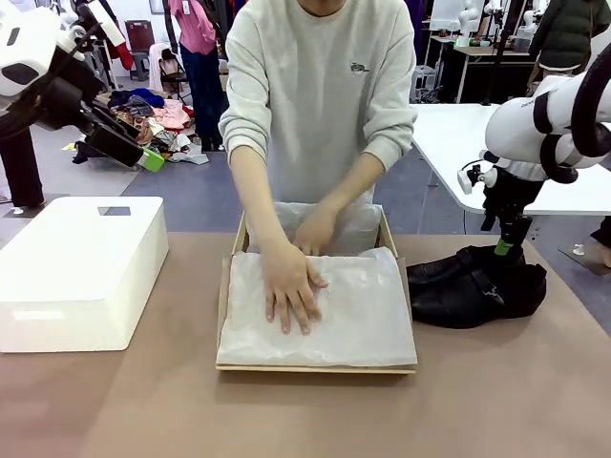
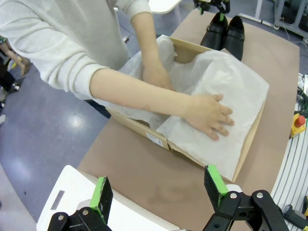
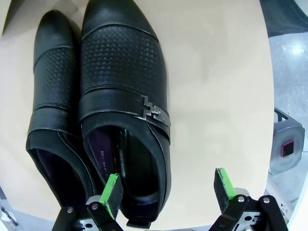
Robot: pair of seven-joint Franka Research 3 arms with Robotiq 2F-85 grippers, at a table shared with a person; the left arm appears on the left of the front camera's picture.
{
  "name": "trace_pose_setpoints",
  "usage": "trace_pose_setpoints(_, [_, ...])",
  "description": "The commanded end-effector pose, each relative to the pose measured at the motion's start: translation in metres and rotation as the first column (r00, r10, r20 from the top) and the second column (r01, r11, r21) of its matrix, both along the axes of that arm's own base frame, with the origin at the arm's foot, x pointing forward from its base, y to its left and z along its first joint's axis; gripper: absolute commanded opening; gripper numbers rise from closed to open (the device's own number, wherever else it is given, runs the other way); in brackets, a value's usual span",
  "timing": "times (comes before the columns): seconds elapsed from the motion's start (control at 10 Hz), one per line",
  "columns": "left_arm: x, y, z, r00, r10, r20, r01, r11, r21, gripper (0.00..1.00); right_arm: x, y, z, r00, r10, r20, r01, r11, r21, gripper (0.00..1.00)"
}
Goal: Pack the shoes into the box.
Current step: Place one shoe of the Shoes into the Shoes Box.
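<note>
While the person across the counter (image 1: 143, 401) is leaning in, one hand (image 1: 291, 291) is pressing flat on the white tissue paper (image 1: 353, 315) that is draping over the near part of the box (image 1: 222, 296), and the other hand (image 1: 315, 229) is reaching down into the paper at the box's far end. That tan cardboard box is sitting open in the middle of the counter. The shoes (image 1: 477, 286) are not lying in it: both are resting side by side on the counter just beside its right wall, pointed toes toward the box. The right claw (image 3: 167, 188) is hanging low over their heel end with its fingers standing wide apart and gripping nothing. In the right wrist view one green pad (image 3: 111, 192) is sitting over the opening of the shoe with the metal buckle (image 3: 151, 111), while the other pad is sitting over bare counter beside that shoe; whether either pad is touching leather I cannot tell. The left claw (image 2: 158, 188) is hovering well up and off to the left, above the white plastic box (image 1: 81, 272), its fingers likewise spread wide and holding nothing.
</note>
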State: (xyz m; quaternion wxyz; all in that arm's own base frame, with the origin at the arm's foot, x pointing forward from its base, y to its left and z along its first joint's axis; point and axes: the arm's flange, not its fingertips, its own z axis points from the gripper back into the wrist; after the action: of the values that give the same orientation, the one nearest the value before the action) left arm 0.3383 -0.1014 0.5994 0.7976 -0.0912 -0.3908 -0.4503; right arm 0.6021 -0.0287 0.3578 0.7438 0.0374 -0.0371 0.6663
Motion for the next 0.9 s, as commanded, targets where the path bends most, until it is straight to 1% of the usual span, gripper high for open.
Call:
trace_pose_setpoints(0.0, [0.000, 0.000, 0.001, 1.000, -0.009, -0.004, 0.009, 1.000, -0.004, 1.00, 0.010, -0.001, -0.002, 1.000, 0.003, -0.018, -0.002, 0.999, 0.032, 1.00])
trace_pose_setpoints(0.3, [0.000, 0.000, 0.001, 1.000, -0.009, -0.004, 0.009, 1.000, -0.004, 1.00, 0.012, 0.001, -0.013, 1.000, -0.010, -0.016, 0.010, 1.000, 0.026, 1.00])
trace_pose_setpoints(0.8, [0.000, 0.000, 0.001, 1.000, -0.009, -0.004, 0.009, 1.000, -0.004, 1.00, 0.017, 0.001, -0.026, 0.997, -0.058, -0.042, 0.058, 0.998, -0.002, 1.00])
